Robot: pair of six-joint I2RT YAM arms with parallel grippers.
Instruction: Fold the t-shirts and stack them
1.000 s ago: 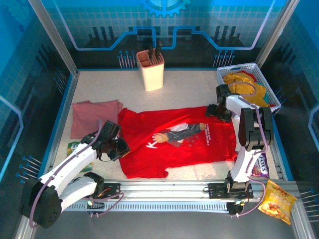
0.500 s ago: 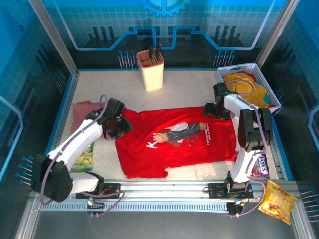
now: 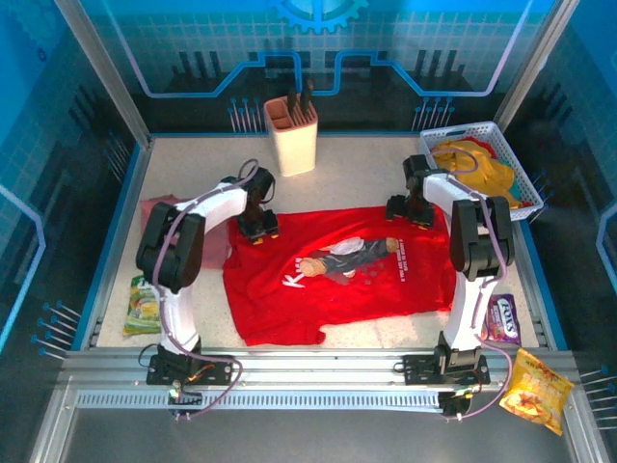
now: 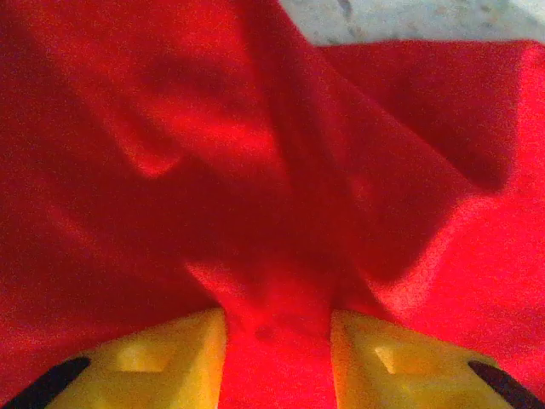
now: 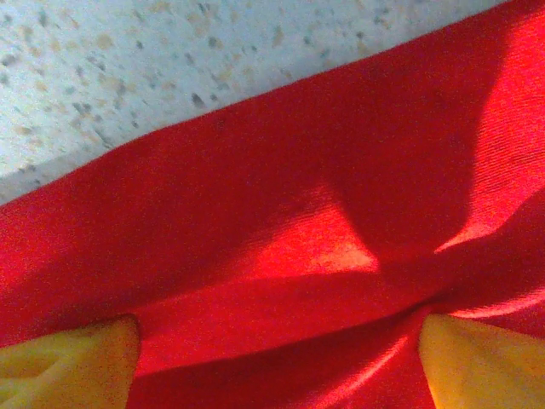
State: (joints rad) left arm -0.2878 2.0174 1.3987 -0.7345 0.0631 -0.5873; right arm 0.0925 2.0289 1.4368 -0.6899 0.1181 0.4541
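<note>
Red t-shirt (image 3: 357,289) lies spread flat, graphic up, on the middle of the table (image 3: 357,159). We note the left gripper (image 3: 258,230) down on its far left corner; in the left wrist view its yellow fingers (image 4: 162,358) are part open, with red cloth lying unpinched between them. Right gripper (image 3: 403,214) sits at the far right corner, jaws spread wide, cloth lying loose between them near the shirt's edge. Pink t-shirt (image 3: 154,207) rests at table left, just beside the red one. Yellow t-shirts (image 3: 477,164) are heaped in the white basket (image 3: 458,131), far right.
</note>
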